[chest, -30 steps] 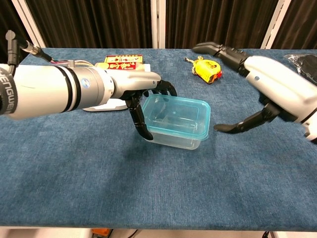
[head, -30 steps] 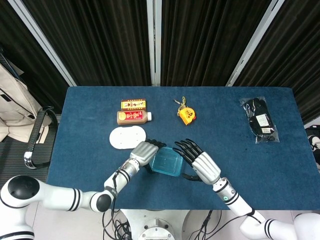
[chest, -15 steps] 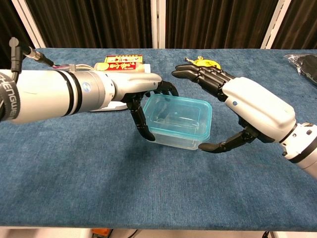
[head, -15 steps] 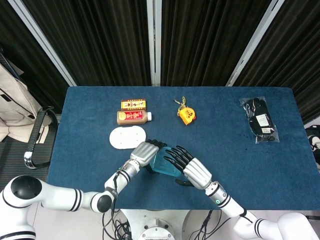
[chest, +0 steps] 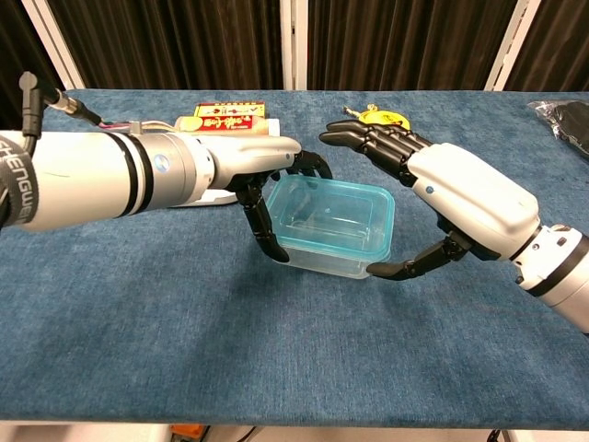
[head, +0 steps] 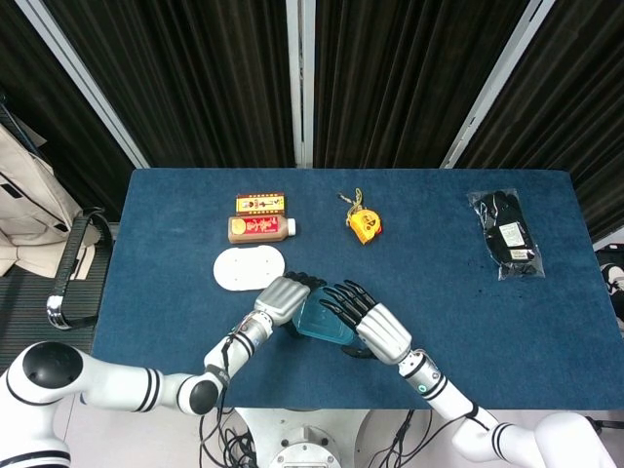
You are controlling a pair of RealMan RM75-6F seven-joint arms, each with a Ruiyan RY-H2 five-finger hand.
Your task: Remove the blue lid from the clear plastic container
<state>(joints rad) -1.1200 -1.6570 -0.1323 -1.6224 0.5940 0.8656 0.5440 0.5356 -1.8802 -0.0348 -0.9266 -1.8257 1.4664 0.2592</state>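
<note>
The clear plastic container (chest: 329,221) with its blue lid (chest: 317,246) sits near the table's front centre, also seen as the container (head: 320,319) in the head view. My left hand (chest: 250,168) grips its left end, fingers curled over the far rim and thumb down the near corner; the head view shows this left hand (head: 281,295) too. My right hand (chest: 460,198) is spread around the right end. Its fingers reach above the far edge and its thumb tip is at the tub's near right corner, below the lid. In the head view the right hand (head: 373,329) covers part of the lid.
A white oval dish (head: 249,268) lies just behind the left hand. Further back are a brown bottle (head: 259,228) and a flat box (head: 260,203). A yellow tape measure (head: 364,226) sits behind the container, and a black packet (head: 508,236) lies at far right.
My right hand swung left from beside the container to straddle its right end, then edged slightly closer. The left hand and container stayed put.
</note>
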